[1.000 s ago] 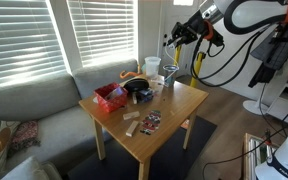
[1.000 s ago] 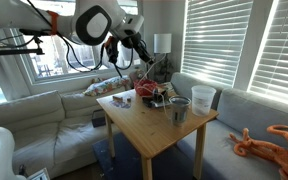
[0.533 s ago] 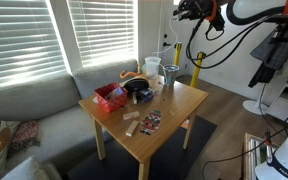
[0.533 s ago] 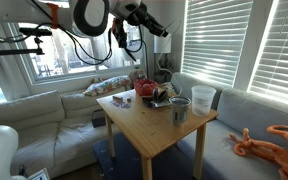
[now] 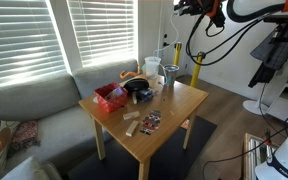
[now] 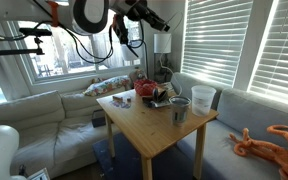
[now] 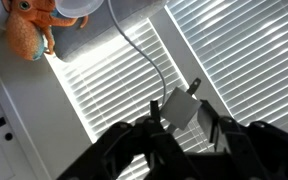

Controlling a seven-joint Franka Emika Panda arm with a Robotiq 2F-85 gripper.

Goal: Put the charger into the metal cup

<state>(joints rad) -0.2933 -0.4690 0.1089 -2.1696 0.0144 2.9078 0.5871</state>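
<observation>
My gripper (image 7: 179, 103) is shut on the charger (image 7: 176, 114), pinching its small white plug block between the fingers. Its thin cable (image 7: 144, 52) trails away toward the white container (image 7: 82, 6). In both exterior views the gripper (image 5: 182, 6) (image 6: 162, 21) is raised high above the table, near the top edge of the picture. The metal cup (image 6: 179, 108) (image 5: 170, 75) stands upright on the table beside the white container (image 6: 203, 98) (image 5: 153, 68), far below the gripper. The hanging cable is thin but visible in the exterior views.
The wooden table (image 5: 176, 112) also holds a red box (image 5: 109, 98), a bulky black object (image 5: 140, 92) and small items near its front. A grey sofa (image 5: 24, 105) wraps around it. An orange octopus toy (image 6: 276, 140) lies on the cushion. Blinds cover the windows.
The arm rose from just above the cups to the top of the picture, carrying the charger. In the last half second it has kept moving.
</observation>
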